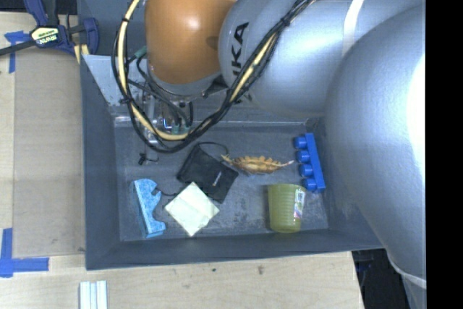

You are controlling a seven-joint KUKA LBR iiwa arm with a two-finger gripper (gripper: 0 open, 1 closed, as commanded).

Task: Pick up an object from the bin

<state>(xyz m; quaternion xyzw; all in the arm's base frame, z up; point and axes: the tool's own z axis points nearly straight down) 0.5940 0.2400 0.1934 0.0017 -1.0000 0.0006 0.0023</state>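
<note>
**Six things in the bin, gripper low at the back-left**

Six loose things lie spread over the floor of the grey bin (98, 177), no heap. A black pouch (206, 171) lies flat approx. mid-floor and is the one nearest the gripper (166, 125), just below it and to its right in the view. A pale yellow square pad (192, 208) sits at the pouch's lower edge, touching or slightly overlapping it. A blue foam piece (148, 206) lies just beside the pad on the view's left, near the front-left corner. A brown feather (253, 163) lies flat w/ its left tip just beside the pouch's upper right corner. A blue studded block (309, 161) lies beyond the feather's other end, close to the arm's edge. A green cup (286, 208) stands below the block by the front wall; can't tell if it's upright or tipped.

The silver arm (347, 83) comes in from the view's right and covers the bin's right side and most of the back wall. Its orange cover (184, 29) hangs over the back-left part. Black and yellow cables (124, 47) loop round the cover and hang under it. The gripper sits below the cover, low by the back wall, above bare floor and apart from the pouch. Nothing visibly held; whether it's open or closed can't be told, as the cover and cables hide it.
</note>
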